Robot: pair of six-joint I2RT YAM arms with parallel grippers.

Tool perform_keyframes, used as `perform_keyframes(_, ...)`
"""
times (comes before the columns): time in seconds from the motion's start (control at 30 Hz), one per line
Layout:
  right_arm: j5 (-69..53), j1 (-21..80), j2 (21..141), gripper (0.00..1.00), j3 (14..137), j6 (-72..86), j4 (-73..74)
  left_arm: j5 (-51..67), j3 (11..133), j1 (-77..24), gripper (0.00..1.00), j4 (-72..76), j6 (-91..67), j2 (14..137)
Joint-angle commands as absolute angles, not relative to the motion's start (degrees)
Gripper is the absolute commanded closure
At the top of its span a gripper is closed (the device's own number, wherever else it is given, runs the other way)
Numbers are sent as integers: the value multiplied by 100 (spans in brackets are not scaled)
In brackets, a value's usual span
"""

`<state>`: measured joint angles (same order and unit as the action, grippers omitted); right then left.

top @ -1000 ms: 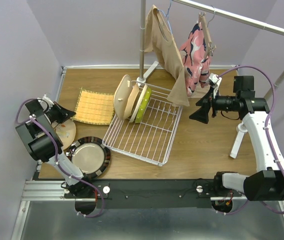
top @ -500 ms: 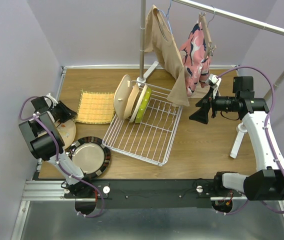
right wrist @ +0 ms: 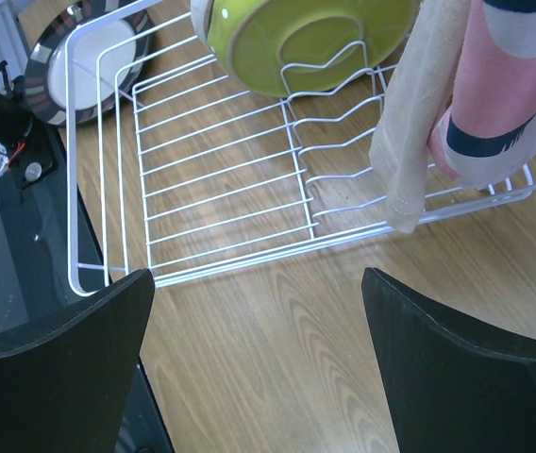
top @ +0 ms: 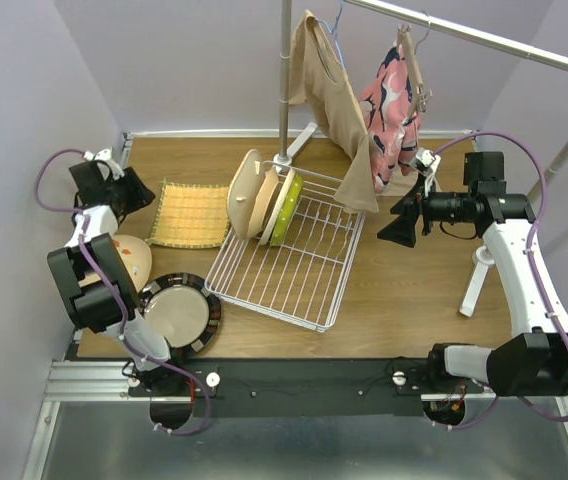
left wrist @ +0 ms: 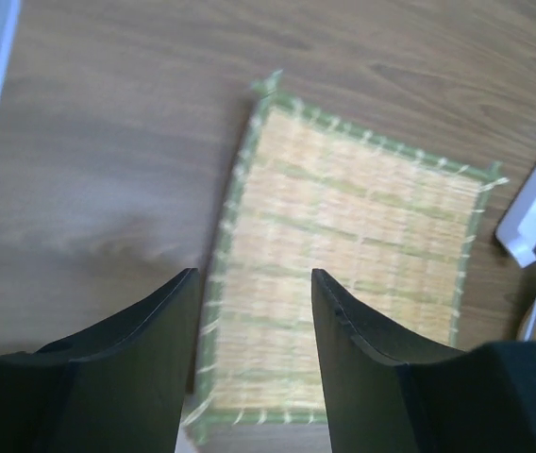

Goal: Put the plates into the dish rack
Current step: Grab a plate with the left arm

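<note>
Right wrist: lime plate (right wrist: 310, 38) underside; top ext. only its edge.

Access check. On the dish rack (top: 289, 255), the near and right prong rows are free; the far-left end is filled by standing plates (top: 264, 205). The tan garment (top: 339, 110) hangs over the rack's far-right corner, with the pink garment (top: 394, 115) just beside it. The rail pole (top: 285, 80) stands at the far edge. The bench (top: 404, 290) is bare between rack and right arm. On the left, the woven mat (top: 190, 213), floral plate (top: 136, 258) and dark-rimmed plate (top: 179, 313) lie close together. The left arm crosses over the edges of both plates.
</note>
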<state>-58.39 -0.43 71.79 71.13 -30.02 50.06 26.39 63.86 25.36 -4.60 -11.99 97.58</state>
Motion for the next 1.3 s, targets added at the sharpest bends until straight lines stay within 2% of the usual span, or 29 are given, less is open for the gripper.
perform_keyframes(0.0,-5968,-18,7225,0,7066,-2997,5045,2355,6898,2005,37,-404,-809,9940)
perform_keyframes(0.03,-5959,-9,7216,0,7049,-2997,5036,2390,6995,1960,35,-413,-704,10010)
perform_keyframes(0.07,-5959,-17,7216,0,7040,-2988,5036,2434,7109,1934,23,-439,-651,10167)
perform_keyframes(0.17,-5976,-9,7198,0,6988,-2980,5036,2645,7610,1872,18,-632,-492,10589)
perform_keyframes(0.73,-5880,-17,7277,0,6925,-2936,5054,3638,9534,1872,18,-1880,280,12471)
perform_keyframes(0.93,-5775,-9,7356,0,7049,-2935,5080,3604,10202,1872,18,-2355,474,13033)
perform_keyframes(1.27,-5783,-9,7453,0,7119,-2927,5115,4043,10714,1872,20,-2839,835,13605)
